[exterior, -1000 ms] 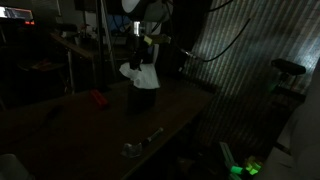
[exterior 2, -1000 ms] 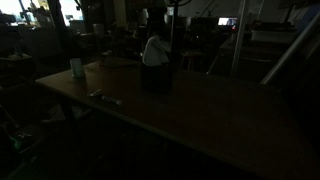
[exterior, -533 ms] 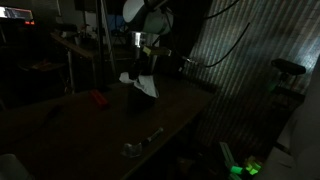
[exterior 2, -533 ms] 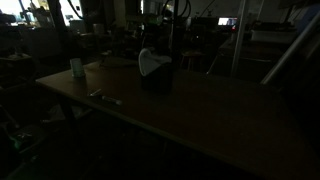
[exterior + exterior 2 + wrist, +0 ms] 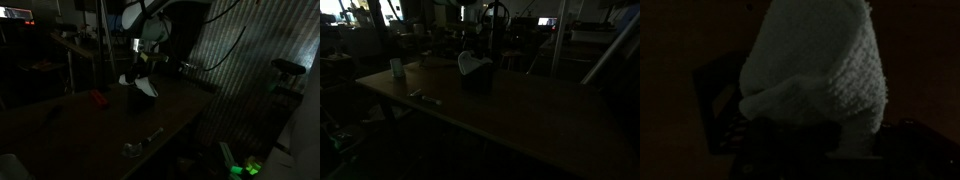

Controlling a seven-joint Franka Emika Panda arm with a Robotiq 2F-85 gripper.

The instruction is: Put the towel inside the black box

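The scene is very dark. The white towel [image 5: 139, 86] sits in the top of the black box [image 5: 143, 101] on the table, with part of it sticking above the rim; it shows in both exterior views [image 5: 471, 65]. The box [image 5: 475, 82] stands mid-table. My gripper [image 5: 144, 62] is down at the towel; its fingers are lost in the dark. In the wrist view the towel [image 5: 815, 65] fills the middle, with a dark box wall [image 5: 722, 100] at the left.
A red object [image 5: 97, 98] lies beside the box and a shiny metal utensil [image 5: 141, 144] near the table's front edge. A pale cup [image 5: 396, 68] and a small object [image 5: 423, 97] sit at one end of the table. Dark shelving stands behind.
The towel has gone down from above the box into its opening. The gripper lowered with it and now is down at the towel.
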